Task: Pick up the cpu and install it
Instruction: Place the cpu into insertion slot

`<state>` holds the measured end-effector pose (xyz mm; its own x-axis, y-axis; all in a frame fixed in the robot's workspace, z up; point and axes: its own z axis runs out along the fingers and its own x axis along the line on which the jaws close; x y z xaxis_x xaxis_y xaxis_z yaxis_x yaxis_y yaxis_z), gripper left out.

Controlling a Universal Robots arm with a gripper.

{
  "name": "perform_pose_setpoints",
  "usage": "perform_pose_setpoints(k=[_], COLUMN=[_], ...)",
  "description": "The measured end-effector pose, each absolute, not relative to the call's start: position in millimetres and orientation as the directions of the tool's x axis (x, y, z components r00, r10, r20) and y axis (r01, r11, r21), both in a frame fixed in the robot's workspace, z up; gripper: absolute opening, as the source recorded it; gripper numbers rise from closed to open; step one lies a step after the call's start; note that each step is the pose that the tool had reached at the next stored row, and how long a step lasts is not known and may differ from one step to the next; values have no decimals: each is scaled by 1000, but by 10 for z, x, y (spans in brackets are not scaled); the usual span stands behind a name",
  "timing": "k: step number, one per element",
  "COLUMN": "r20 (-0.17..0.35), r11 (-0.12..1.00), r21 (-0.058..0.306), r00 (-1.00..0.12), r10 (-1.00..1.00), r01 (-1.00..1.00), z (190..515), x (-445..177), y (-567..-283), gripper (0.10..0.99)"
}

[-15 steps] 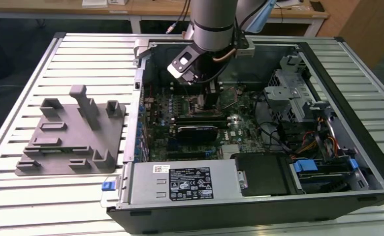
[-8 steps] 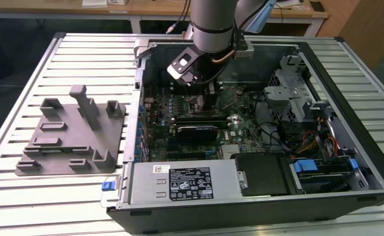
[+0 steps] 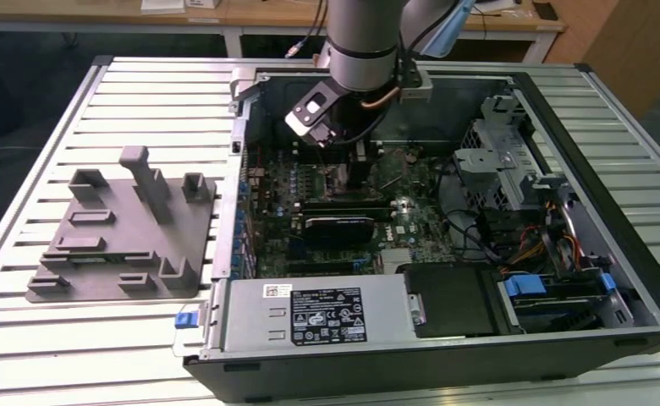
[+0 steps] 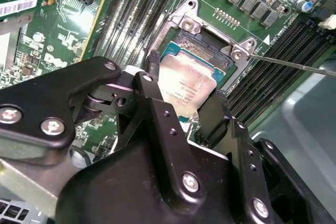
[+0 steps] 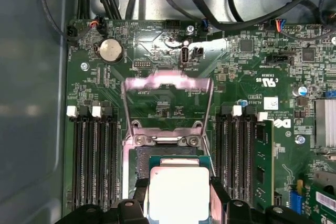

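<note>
Deep inside the open computer case (image 3: 420, 368), the arm (image 3: 364, 42) points almost straight down (wrist slightly tilted) over the motherboard (image 5: 247, 66). Its fingers (image 4: 153, 65) are wide open, holding opposite edges of the cpu (image 4: 186, 85), which sits at the open socket (image 4: 202, 43) below the raised load frame (image 5: 168, 81).

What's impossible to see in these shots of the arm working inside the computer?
- First wrist view: the picture's edge cuts off the chip.
- Second wrist view: the gripper covers part of the chip, so whether it sits in the socket is unclear.
- Exterior view: the arm blocks the socket.
</note>
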<state>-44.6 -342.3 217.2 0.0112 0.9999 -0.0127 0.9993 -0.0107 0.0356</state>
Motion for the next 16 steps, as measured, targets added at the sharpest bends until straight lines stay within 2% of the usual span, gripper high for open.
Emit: perform_pose_setpoints(k=[16], r20=[-16], r11=[-20], r21=[35], r00=[21], r10=[1000], r01=[999], z=[2065], x=[-454], y=[-3391], gripper=[541])
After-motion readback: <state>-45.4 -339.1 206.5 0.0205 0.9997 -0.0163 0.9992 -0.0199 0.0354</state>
